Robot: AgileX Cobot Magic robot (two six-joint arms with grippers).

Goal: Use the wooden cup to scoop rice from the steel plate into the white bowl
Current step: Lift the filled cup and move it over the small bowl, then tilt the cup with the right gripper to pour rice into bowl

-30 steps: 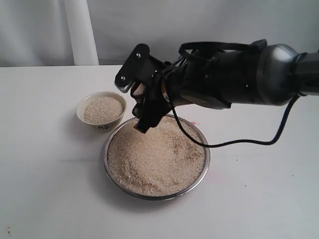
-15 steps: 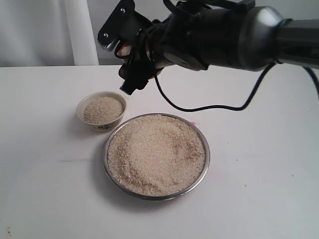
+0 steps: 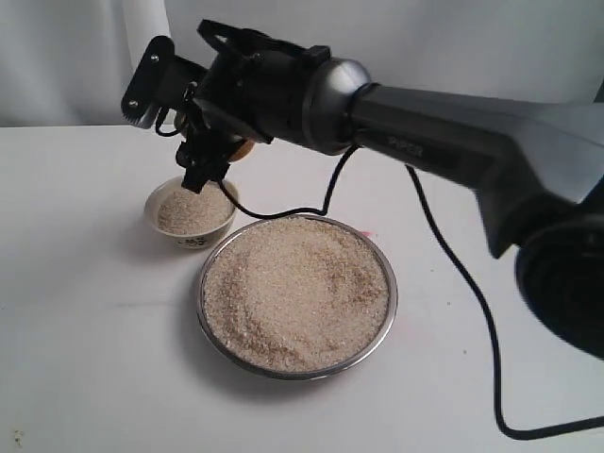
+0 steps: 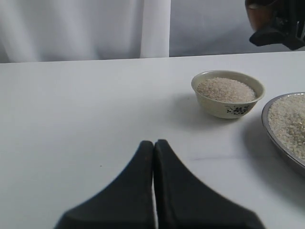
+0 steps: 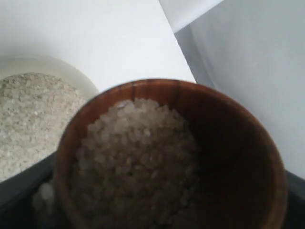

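Sideways went the right gripper [image 3: 184, 142], its jaws pinching the wooden cup [image 5: 228, 157] of rice [image 5: 133, 152] above the white bowl [image 3: 193, 241], while the left gripper [image 4: 153, 143] had its jaws pressed together.

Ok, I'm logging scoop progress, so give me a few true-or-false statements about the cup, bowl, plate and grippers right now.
1. The wooden cup has rice in it. True.
2. The white bowl is empty. False: it holds rice nearly to its rim.
3. The left gripper is shut and holds nothing. True.
4. The wooden cup is dipped into the steel plate. False: the right gripper holds it raised by the white bowl, clear of the plate.
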